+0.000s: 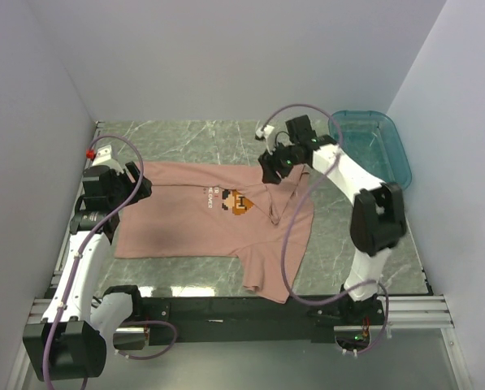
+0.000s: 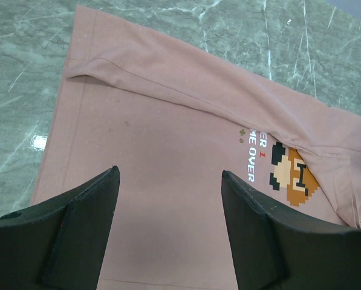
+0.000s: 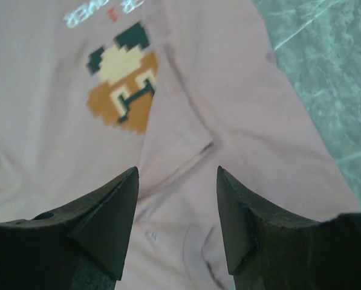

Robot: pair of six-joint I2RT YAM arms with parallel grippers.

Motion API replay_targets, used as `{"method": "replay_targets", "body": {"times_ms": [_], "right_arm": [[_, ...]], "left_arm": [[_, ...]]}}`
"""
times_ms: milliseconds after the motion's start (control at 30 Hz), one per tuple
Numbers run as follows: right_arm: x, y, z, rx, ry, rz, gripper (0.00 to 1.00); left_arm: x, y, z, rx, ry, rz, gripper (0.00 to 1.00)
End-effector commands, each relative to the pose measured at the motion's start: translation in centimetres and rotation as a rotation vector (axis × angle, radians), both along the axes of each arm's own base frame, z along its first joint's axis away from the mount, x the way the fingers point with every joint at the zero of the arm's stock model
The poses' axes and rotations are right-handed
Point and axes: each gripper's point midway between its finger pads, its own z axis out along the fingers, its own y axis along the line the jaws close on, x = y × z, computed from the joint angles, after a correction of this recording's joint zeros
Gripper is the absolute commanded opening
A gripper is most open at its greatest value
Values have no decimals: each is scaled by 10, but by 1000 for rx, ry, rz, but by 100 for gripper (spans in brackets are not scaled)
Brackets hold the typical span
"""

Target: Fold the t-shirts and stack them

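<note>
One dusty-pink t-shirt (image 1: 201, 223) lies spread on the marble table, print (image 1: 234, 201) facing up, with a fold running along its far edge (image 2: 186, 90). My left gripper (image 1: 140, 185) hovers over the shirt's left end. Its jaws (image 2: 170, 172) are open, with only flat cloth below them. My right gripper (image 1: 273, 172) hangs above the shirt's right part, just beside the print (image 3: 123, 84). It is open (image 3: 177, 170) over rumpled cloth and a seam (image 3: 192, 154), and holds nothing.
A teal plastic bin (image 1: 392, 154) stands at the back right of the table. A small red piece (image 1: 89, 152) sits at the table's left edge. One sleeve (image 1: 266, 276) reaches almost to the front edge. White walls close in both sides and the back.
</note>
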Motion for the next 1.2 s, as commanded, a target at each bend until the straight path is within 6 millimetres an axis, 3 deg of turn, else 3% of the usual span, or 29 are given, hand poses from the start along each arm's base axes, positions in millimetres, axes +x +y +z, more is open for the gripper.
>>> {"method": "replay_targets", "body": {"times_ms": [0, 133, 400, 533, 667, 900, 933, 1067, 1167], "right_arm": [[13, 12, -29, 18, 198, -99, 62], [28, 11, -52, -25, 250, -152, 62], [27, 5, -82, -84, 314, -172, 61], [22, 10, -89, -79, 351, -152, 58], [19, 16, -88, -69, 361, -133, 45], [23, 15, -93, -85, 366, -153, 42], [23, 15, -93, -86, 367, -152, 39], [17, 17, -83, -79, 352, -128, 4], [6, 20, -77, -77, 323, -87, 0]], "left_arm": [[3, 0, 11, 16, -47, -11, 73], [3, -2, 10, 10, -44, -21, 73], [4, -5, 10, 4, -44, -34, 73], [3, -5, 9, 3, -43, -34, 73], [4, -5, 9, 1, -43, -36, 73], [4, -5, 8, 1, -40, -37, 73], [4, -5, 9, 1, -43, -35, 73], [4, -5, 9, 1, -43, -35, 73], [4, -5, 8, -1, -41, -37, 73]]}}
